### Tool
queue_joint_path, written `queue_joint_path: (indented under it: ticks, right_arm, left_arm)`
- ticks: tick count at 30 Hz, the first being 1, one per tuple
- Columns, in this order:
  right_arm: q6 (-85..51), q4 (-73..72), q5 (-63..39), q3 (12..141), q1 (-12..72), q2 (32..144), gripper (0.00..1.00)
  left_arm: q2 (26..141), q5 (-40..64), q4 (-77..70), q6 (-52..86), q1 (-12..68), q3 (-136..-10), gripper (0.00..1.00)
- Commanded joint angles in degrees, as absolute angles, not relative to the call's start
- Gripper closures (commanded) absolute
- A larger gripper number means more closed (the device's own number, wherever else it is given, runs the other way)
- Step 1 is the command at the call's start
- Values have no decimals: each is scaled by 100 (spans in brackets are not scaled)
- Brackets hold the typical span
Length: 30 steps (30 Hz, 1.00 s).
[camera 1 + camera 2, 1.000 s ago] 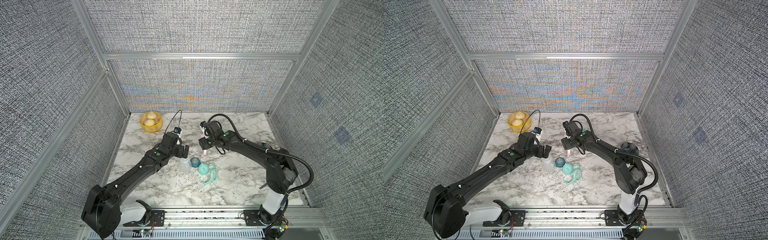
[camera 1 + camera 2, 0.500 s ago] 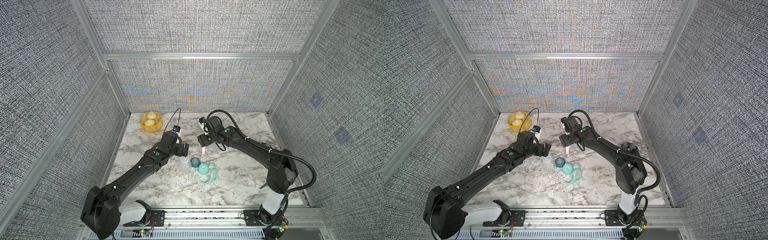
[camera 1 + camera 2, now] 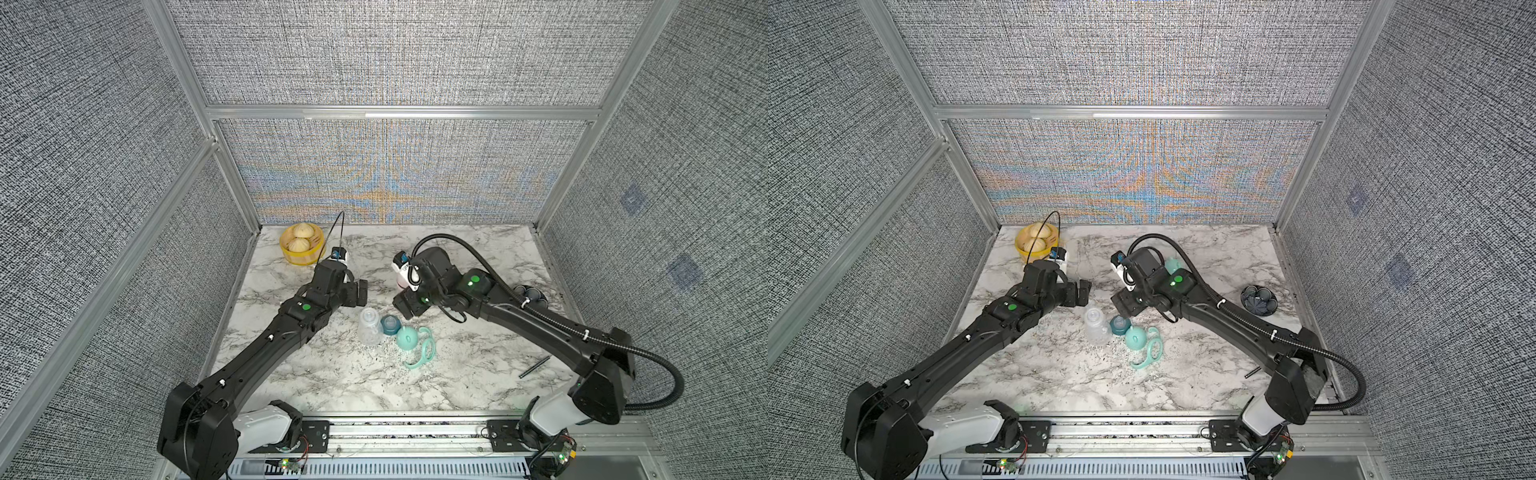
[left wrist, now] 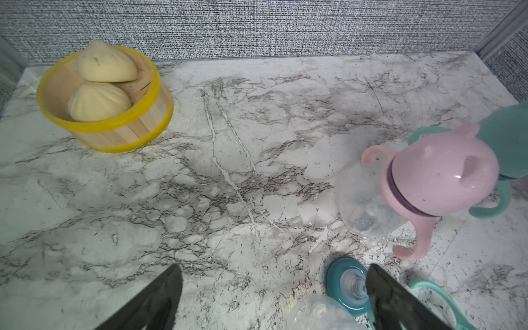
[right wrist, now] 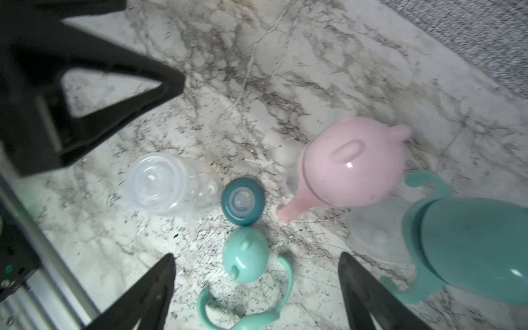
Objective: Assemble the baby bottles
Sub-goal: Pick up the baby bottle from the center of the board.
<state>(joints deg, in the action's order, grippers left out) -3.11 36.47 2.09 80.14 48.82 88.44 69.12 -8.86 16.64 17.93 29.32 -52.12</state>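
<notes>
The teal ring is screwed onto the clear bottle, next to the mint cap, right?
No. The teal ring lies on the table beside the clear bottle, not screwed onto it; the right wrist view shows this. It is next to the mint cap.

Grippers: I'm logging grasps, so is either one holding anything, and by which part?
Nothing is held: the left gripper and right gripper both stand open, empty.
</notes>
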Motion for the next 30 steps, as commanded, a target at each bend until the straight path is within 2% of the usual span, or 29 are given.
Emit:
queue_joint_path:
  ticks: [1, 7, 17, 30]
  right_arm:
    - [-404, 3290, -274, 7717, 5094, 8723, 11]
    - [-566, 2082, -518, 7089, 5376, 8838, 11]
    - [-806, 777, -446, 6845, 5519, 9583, 11]
    - [-835, 201, -177, 6943, 5591, 10331, 11]
  left_arm:
    - [6809, -822, 1640, 2068, 2784, -5164, 0]
    - [6663, -589, 1772, 2376, 2508, -5111, 0]
    - [6271, -503, 1983, 2486, 2312, -4996, 0]
    - [6394, -378, 1839, 2445, 2303, -4909, 0]
